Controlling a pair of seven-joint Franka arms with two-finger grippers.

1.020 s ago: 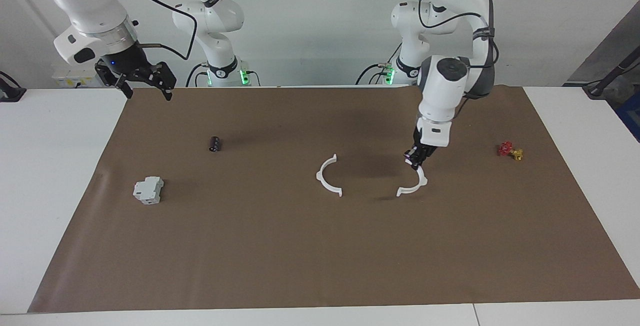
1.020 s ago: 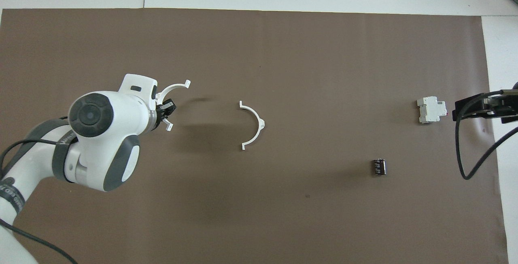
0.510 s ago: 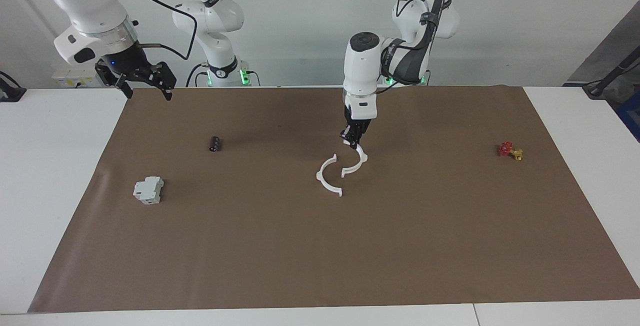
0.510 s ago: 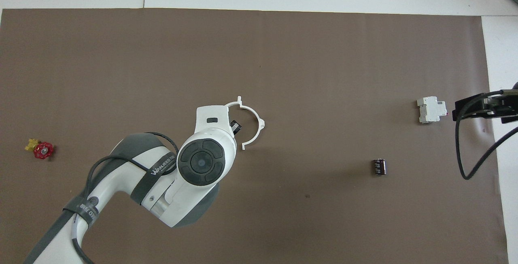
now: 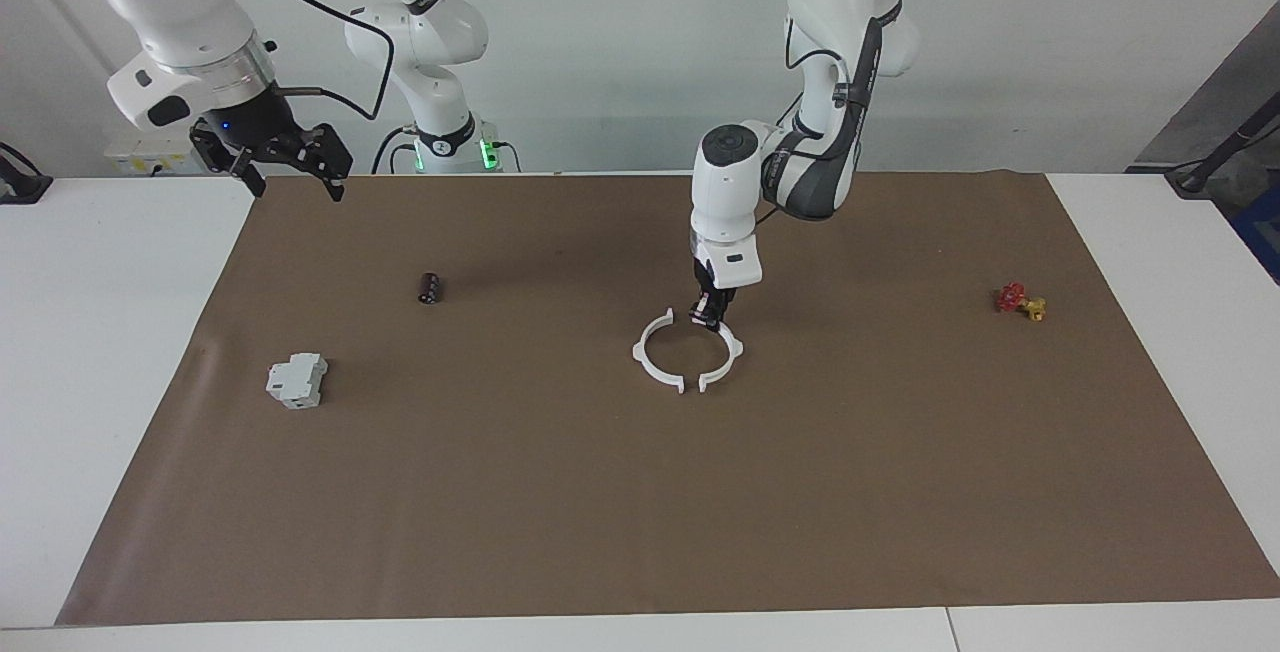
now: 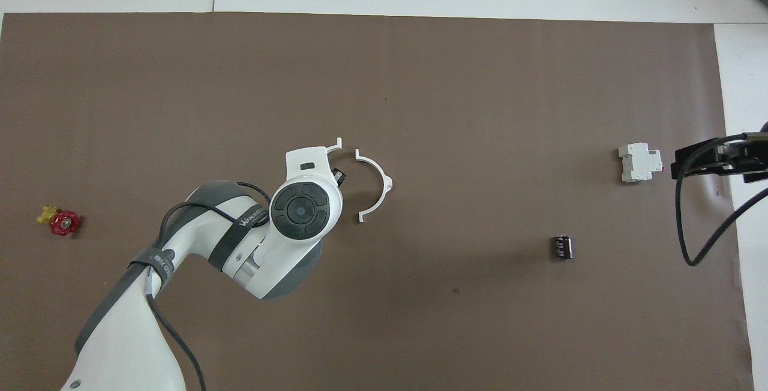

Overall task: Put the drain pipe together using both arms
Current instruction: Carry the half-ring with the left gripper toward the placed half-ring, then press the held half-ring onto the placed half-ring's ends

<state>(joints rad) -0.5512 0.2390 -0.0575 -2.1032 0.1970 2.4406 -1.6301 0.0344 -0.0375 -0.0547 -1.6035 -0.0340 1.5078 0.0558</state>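
Near the middle of the brown paper mat [image 5: 640,492]: 2 thin white plastic half-rings with small end tabs, facing each other as an almost closed ring, ends just beside each other with a small gap showing at the end farther from the robots. On the mat, toward the right arm's end: first half-ring [image 5: 655,356] [image 6: 375,185], lying flat and untouched. Beside it, toward the left arm's end: second half-ring [image 5: 724,357] [image 6: 333,143], mostly hidden under the arm from overhead, only 1 end tab showing there. At that second half-ring's end nearer the robots: left gripper [image 5: 707,313] [image 6: 339,176], black, pointing down from the bent white left arm [image 5: 735,187], clenched on the second half-ring; cannot tell whether the held half rests on the mat or hangs just above it. Over the mat's edge at the right arm's end, raised well apart from the ring: right gripper [image 5: 297,175] [image 6: 714,159], black, fingers spread and holding nothing, the right arm [image 5: 175,22] waiting. On the mat toward the right arm's end: grey-white boxy block [image 5: 297,380] [image 6: 639,162], and nearer the robots than it, small dark cylinder [image 5: 430,288] [image 6: 562,247]. Toward the left arm's end of the mat: small red-and-yellow valve [image 5: 1020,301] [image 6: 59,220], well apart from the ring.
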